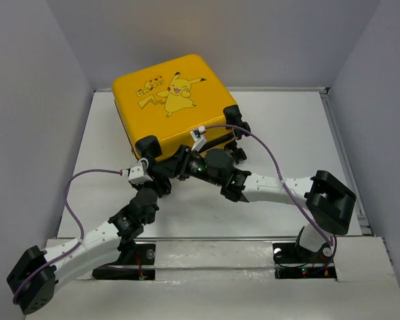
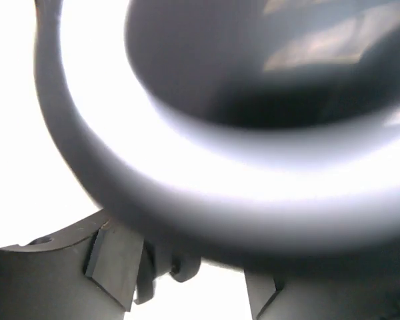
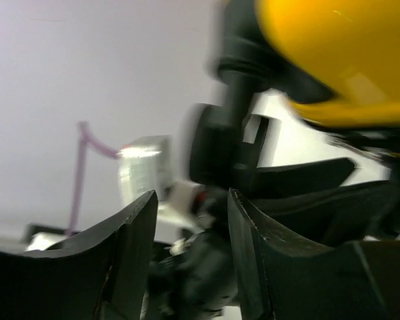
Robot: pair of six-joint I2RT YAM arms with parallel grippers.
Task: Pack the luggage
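Observation:
The luggage [image 1: 171, 100] is a yellow hard-shell case with a cartoon print. It lies shut at the back middle of the table, tilted, with its caster wheels [image 1: 149, 145] toward the arms. My left gripper [image 1: 161, 165] sits right below the near-left wheel. In the left wrist view that black-and-white wheel [image 2: 207, 167] fills the frame, blurred, and the gripper [image 2: 187, 287] is open with nothing between its fingers [image 2: 113, 267]. My right gripper [image 1: 182, 161] is beside the left one at the case's near edge. It [image 3: 190, 227] stands open and empty below the yellow shell [image 3: 333, 53] and a wheel [image 3: 220, 147].
The white table [image 1: 287, 133] is walled by grey panels on three sides, with a raised rim [image 1: 343, 160] along its right side. Purple cables [image 1: 73, 193] loop off both arms. The two wrists crowd together at the case's near edge.

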